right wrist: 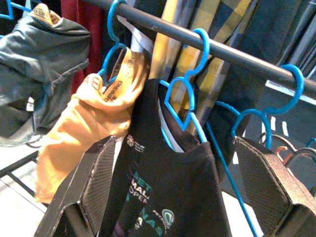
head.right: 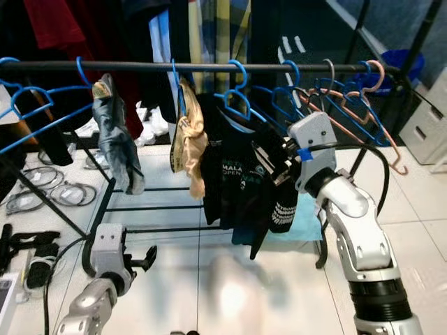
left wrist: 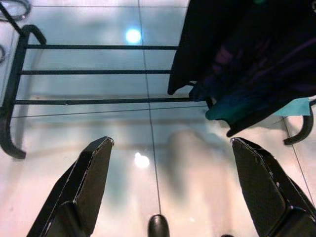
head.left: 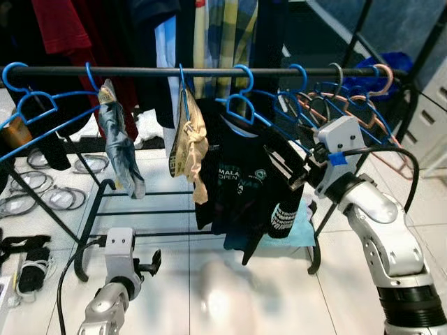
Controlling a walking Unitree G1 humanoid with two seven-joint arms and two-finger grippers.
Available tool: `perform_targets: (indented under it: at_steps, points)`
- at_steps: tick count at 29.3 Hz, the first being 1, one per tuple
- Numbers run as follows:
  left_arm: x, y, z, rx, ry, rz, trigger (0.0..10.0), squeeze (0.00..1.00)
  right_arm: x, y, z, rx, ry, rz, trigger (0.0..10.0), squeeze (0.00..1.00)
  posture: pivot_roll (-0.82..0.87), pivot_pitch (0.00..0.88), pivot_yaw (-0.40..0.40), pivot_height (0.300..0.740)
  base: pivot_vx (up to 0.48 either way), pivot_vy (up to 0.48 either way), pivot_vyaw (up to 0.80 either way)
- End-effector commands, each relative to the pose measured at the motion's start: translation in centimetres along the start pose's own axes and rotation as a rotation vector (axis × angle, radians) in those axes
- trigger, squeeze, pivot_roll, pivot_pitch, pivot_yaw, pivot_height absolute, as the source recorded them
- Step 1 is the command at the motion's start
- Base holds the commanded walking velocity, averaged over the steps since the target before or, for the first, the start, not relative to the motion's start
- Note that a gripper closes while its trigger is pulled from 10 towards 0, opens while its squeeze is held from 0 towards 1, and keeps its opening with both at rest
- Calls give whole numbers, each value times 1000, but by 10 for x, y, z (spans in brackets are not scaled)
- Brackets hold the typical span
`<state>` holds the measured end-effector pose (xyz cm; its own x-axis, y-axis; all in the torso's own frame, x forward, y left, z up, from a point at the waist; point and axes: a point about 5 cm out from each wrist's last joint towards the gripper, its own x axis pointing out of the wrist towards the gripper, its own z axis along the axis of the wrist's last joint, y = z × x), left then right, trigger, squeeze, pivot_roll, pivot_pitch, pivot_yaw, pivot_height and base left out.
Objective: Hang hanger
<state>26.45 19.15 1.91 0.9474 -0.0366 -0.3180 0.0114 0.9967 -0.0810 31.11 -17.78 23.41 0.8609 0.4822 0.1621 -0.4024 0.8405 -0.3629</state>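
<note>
A blue hanger point(head.left: 242, 106) carrying a black printed T-shirt point(head.left: 237, 183) hangs by its hook on the black rail point(head.left: 140, 71) of a clothes rack. My right gripper point(head.left: 290, 165) is raised at the shirt's right shoulder and sleeve. Its fingers are open, and in the right wrist view they stand wide apart on either side of the hanger point(right wrist: 181, 106) and the shirt point(right wrist: 163, 207) without touching them. My left gripper point(head.left: 150, 264) is held low in front of the rack, open over the tiled floor, with both fingers point(left wrist: 86, 173) apart and nothing between them.
On the rail also hang a tan garment point(head.left: 190, 148), a grey-blue garment point(head.left: 120, 150) and several bare blue and pink hangers point(head.left: 349, 105) at the right. The rack's low base bars point(head.left: 140, 213) cross the floor. Cables point(head.left: 42, 197) lie left; a white drawer unit point(head.left: 429, 112) stands right.
</note>
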Motion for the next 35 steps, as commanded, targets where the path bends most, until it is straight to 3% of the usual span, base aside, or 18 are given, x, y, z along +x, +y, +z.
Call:
perform_targets:
  at_steps: [1,6,7,11,12,14,15,17,19,21,23,25,27,28,29,31,35]
  points:
    - [-4,3,-8,-5,21,10,10000,0,1,-3,-1,-15,0,2,10000,0,-100,148,0,740,0,0,769]
    - [-4,3,-7,-10,16,6,10000,0,2,-7,-3,-24,11,-16,10000,0,-99,148,1,740,0,0,775]
    - [-4,1,-6,-17,8,-4,10000,0,3,-14,-7,-38,36,-49,10000,0,-96,148,0,740,0,0,0]
    - [-4,1,-6,-17,8,-4,10000,0,3,-14,-7,-38,36,-49,10000,0,-96,148,0,740,0,0,0]
    - [-4,1,-4,-14,-3,-11,10000,0,3,-30,-13,-65,74,-96,10000,0,-90,150,0,740,0,0,0]
    - [-4,1,-4,-14,-3,-11,10000,0,3,-30,-13,-65,74,-96,10000,0,-90,150,0,740,0,0,0]
    - [-4,2,-2,-10,-12,-12,10000,0,2,-52,-17,-90,109,-156,10000,0,-87,152,0,740,0,0,0]
    - [-4,2,-2,-10,-12,-12,10000,0,2,-52,-17,-90,109,-156,10000,0,-87,152,0,740,0,0,0]
    - [-4,3,0,-3,-20,-14,10000,0,-3,-95,-19,-106,156,-265,10000,0,-78,159,1,740,0,0,0]
    - [-4,3,0,-3,-20,-14,10000,0,-3,-95,-19,-106,156,-265,10000,0,-78,159,1,740,0,0,0]
    - [-6,5,0,0,-22,-13,10000,0,-5,-118,-19,-56,173,-313,10000,0,-66,167,2,740,0,0,0]
    - [-6,5,0,0,-22,-13,10000,0,-5,-118,-19,-56,173,-313,10000,0,-66,167,2,740,0,0,0]
    - [-7,6,0,3,-22,-11,10000,0,-6,-124,-20,-5,173,-311,10000,0,-62,171,4,740,0,0,0]
    - [-8,8,0,8,-22,-9,10000,0,-6,-125,-22,62,168,-283,10000,0,-56,179,7,740,0,0,0]
    - [-8,8,0,8,-22,-9,10000,0,-6,-125,-22,62,168,-283,10000,0,-56,179,7,740,0,0,0]
    - [-11,12,1,17,-21,-5,10000,0,-5,-122,-27,165,154,-194,10000,0,-44,193,12,740,0,0,0]
    - [-15,18,0,29,-15,0,10000,0,-4,-119,-30,205,146,-124,10000,0,-33,203,19,740,0,0,0]
